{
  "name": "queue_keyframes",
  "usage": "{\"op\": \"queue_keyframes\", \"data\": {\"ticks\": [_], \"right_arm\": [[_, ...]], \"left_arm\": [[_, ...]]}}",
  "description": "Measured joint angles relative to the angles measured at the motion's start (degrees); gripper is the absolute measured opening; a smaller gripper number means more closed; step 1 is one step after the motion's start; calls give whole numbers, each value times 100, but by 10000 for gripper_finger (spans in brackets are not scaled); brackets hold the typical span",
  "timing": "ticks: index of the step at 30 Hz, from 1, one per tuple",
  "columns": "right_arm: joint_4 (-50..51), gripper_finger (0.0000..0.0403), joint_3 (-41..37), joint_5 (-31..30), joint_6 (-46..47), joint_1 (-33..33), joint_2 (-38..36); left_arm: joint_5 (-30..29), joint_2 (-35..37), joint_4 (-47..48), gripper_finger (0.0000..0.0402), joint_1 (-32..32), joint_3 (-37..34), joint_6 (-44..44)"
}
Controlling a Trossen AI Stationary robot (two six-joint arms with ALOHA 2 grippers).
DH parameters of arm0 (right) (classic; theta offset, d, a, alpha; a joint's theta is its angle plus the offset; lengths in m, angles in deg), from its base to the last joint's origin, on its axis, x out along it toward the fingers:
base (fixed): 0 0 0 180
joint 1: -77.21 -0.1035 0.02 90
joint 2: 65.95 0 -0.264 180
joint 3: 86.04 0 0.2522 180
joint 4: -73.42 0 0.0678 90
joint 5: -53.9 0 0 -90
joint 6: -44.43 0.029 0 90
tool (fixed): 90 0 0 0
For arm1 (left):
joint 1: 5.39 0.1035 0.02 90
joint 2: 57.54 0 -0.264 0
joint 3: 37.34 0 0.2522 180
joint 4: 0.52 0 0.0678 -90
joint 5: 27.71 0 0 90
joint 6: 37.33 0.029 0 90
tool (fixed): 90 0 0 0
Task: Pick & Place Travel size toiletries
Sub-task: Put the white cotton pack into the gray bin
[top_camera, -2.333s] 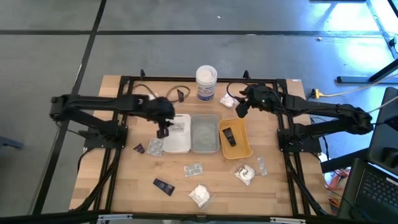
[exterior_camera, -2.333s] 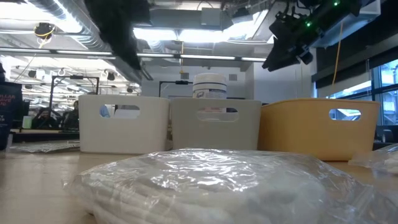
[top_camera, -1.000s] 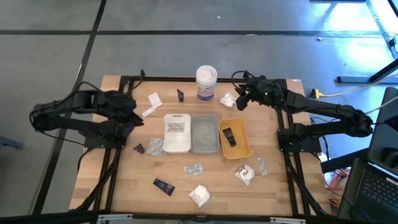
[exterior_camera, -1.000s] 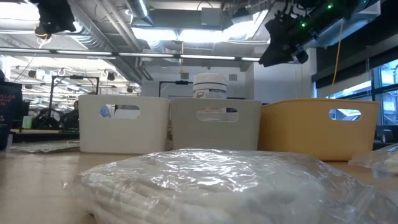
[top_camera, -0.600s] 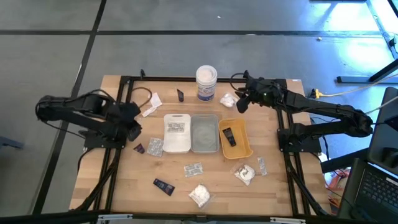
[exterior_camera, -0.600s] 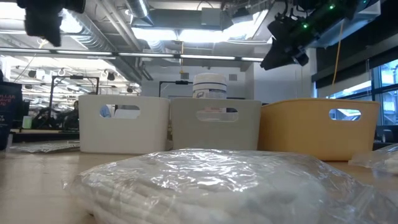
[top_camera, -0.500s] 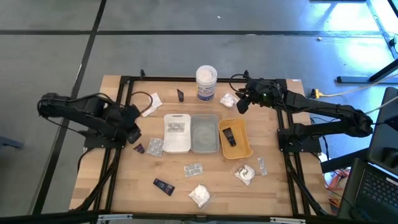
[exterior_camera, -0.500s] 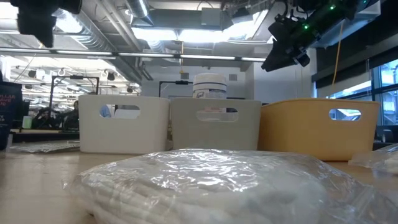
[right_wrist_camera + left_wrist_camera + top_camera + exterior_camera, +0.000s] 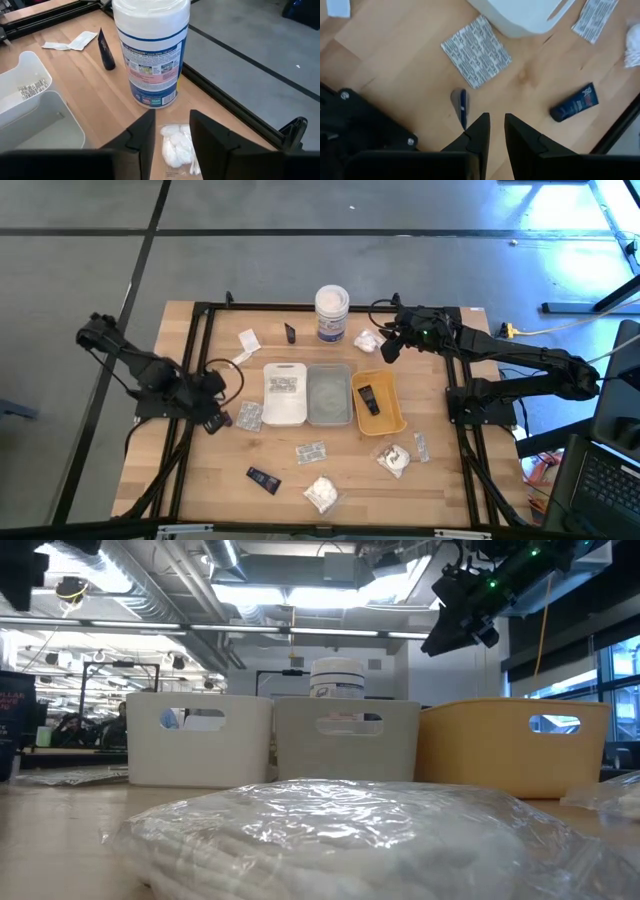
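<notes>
My left gripper (image 9: 493,131) hangs over the wood with its fingers a narrow slit apart and nothing between them, right above a small dark tube (image 9: 461,106) lying beside a silvery printed sachet (image 9: 476,51) near the corner of the white tray (image 9: 284,394). My right gripper (image 9: 171,131) is up at the far side, fingers parted and empty, poised over a white wrapped bundle (image 9: 179,144) that sits just to the right of the tall white tub (image 9: 152,47) with the blue label. Across the table (image 9: 350,477), one sachet lies in the white tray, a black tube (image 9: 368,399) rests in the orange tray (image 9: 396,419), and more sachets, bundles and another dark blue tube (image 9: 264,477) are scattered on the near boards.
</notes>
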Motion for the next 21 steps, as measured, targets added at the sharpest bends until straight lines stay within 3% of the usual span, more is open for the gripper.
{"op": "queue_keyframes", "data": {"ticks": [6,14,21], "right_arm": [[-44,112,0,142,-63,-2,0],[-766,106,0,2056,-562,-551,0],[-893,59,0,1638,-907,-1838,0]], "left_arm": [[-350,-255,-12,54,-319,0,90],[-1085,-337,-492,54,-396,0,813],[-2229,-337,-1113,54,-396,0,1536]]}}
